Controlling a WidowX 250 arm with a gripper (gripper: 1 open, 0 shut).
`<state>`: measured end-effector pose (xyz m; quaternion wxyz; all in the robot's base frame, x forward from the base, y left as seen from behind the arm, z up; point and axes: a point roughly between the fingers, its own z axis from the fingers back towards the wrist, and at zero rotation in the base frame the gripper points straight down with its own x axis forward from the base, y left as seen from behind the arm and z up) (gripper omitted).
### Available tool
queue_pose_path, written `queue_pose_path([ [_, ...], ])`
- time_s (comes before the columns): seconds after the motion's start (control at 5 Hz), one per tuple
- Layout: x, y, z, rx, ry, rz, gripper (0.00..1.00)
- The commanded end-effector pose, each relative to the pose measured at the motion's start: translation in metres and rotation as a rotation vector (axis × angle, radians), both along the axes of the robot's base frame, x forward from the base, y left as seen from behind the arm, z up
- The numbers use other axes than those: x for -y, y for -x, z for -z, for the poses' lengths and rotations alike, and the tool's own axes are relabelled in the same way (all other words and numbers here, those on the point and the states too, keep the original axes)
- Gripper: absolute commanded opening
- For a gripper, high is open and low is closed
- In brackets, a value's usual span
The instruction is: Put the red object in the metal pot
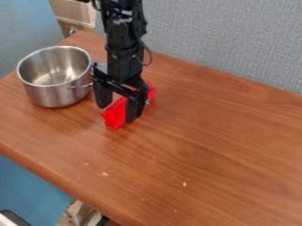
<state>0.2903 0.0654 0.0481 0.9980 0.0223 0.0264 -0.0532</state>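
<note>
A brown wooden table (pixel 200 132) with a visible grain fills most of the view, its near edge running diagonally from the left side down toward the bottom. A few pale specks dot the wood well in front of the jaws. Behind the jaws stands a grey-blue wall (pixel 236 35) with a fine, fabric-like texture. Far behind and to the left of the jaws, a pale beige piece of furniture (pixel 76 12) shows partly at the frame's top edge. Below the table's near edge, the floor (pixel 30 190) looks blue. Lighting is soft and even.
</note>
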Motion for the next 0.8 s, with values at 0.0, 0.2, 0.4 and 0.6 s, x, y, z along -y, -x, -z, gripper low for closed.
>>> queue_pose_path([
  [0.0, -0.007, -0.006, -0.002, 0.041, -0.006, 0.001, 1.0],
  [0.2, -0.009, -0.009, 0.005, 0.046, -0.002, 0.01, 1.0],
  [0.4, -0.009, -0.01, 0.008, 0.051, 0.002, 0.018, 0.0],
  [0.6, -0.01, -0.012, 0.012, 0.057, 0.01, 0.024, 0.0],
])
